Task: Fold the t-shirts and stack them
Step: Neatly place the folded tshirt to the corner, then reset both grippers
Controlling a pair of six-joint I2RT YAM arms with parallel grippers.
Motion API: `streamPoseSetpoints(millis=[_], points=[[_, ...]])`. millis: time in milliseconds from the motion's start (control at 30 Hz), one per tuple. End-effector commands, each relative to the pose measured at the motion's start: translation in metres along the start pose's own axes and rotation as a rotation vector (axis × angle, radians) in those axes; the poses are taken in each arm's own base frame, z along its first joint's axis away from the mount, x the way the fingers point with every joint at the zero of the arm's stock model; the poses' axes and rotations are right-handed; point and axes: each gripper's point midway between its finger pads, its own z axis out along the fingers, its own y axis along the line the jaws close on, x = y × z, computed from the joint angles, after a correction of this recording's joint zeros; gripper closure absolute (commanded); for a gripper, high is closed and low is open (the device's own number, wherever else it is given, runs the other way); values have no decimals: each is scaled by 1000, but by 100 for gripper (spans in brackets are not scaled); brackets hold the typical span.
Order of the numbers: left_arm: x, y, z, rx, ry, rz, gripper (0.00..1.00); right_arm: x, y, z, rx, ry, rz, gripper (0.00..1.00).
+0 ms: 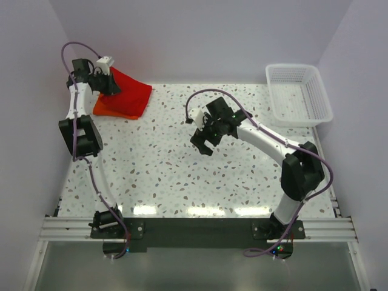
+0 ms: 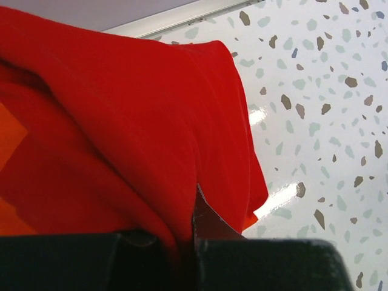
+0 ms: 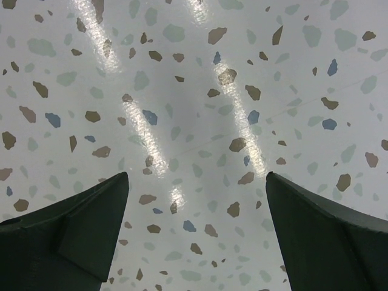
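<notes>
The red t-shirt (image 1: pixel 132 91) lies at the far left of the table, draped over the orange t-shirt (image 1: pixel 111 110), whose edge shows along the near side. My left gripper (image 1: pixel 111 82) is shut on a raised fold of the red t-shirt at its far left corner. In the left wrist view the red t-shirt (image 2: pixel 139 121) covers the left and middle of the frame, pinched in my left gripper (image 2: pixel 193 209), with the orange t-shirt (image 2: pixel 12 142) showing at the left. My right gripper (image 1: pixel 203 144) hangs open over bare table near the middle; the right wrist view shows my right gripper (image 3: pixel 197 177) with nothing between its fingers.
A white lattice basket (image 1: pixel 294 66) stands at the far right corner. The speckled table (image 1: pixel 182 182) has white walls on its left, far and right sides. Both arm bases are bolted to the rail at the near edge.
</notes>
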Motion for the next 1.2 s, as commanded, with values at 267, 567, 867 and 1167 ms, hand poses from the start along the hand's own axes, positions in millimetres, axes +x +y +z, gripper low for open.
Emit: streamPoseSetpoints(millis=[267, 567, 867, 1167], points=[[-16, 53, -11, -159, -31, 215, 93, -6, -7, -8, 12, 14, -19, 1], [-17, 125, -37, -392, -14, 363, 37, -4, -7, -10, -2, 26, -11, 1], [-74, 159, -121, -621, -176, 343, 18, 0, -7, -8, -10, 28, -15, 1], [-76, 92, -106, -352, -259, 200, 26, 7, -19, -4, -24, 16, 63, 1]])
